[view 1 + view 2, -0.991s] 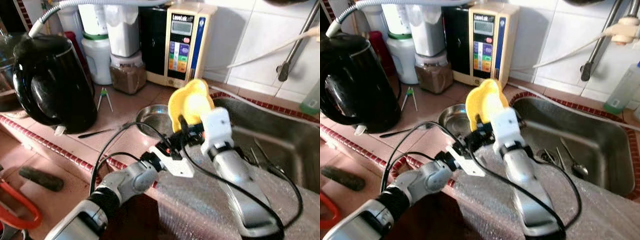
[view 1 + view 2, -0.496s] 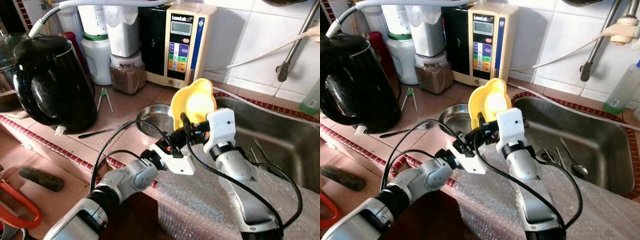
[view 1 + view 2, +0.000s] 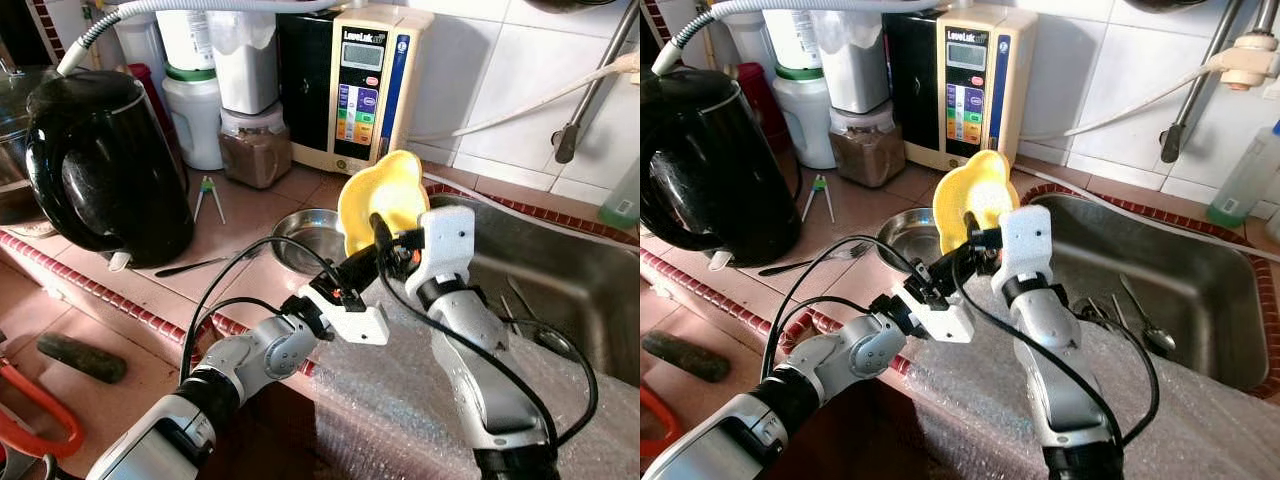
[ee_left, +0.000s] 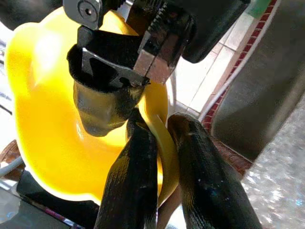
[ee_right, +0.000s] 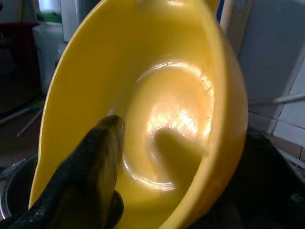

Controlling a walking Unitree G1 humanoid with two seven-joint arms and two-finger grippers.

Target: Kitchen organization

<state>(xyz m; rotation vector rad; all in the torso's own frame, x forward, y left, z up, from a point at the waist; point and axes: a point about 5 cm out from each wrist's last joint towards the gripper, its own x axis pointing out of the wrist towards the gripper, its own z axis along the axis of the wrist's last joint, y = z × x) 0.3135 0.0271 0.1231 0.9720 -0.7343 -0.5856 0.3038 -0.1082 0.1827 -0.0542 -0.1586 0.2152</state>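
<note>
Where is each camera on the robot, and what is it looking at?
Left eye view: on the head, looking down at the counter, yellow bowl and sink; both silver arms show.
Right eye view: same scene, beside it.
Left wrist view: along the left tool, pinching the bowl's rim.
Right wrist view: along the right tool's finger, into the bowl.
All share the bowl.

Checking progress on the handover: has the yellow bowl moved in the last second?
Yes, slightly. The yellow bowl, held by both the left pincer and right pincer, has risen a little toward the water ioniser behind, staying beside the sink.
</note>
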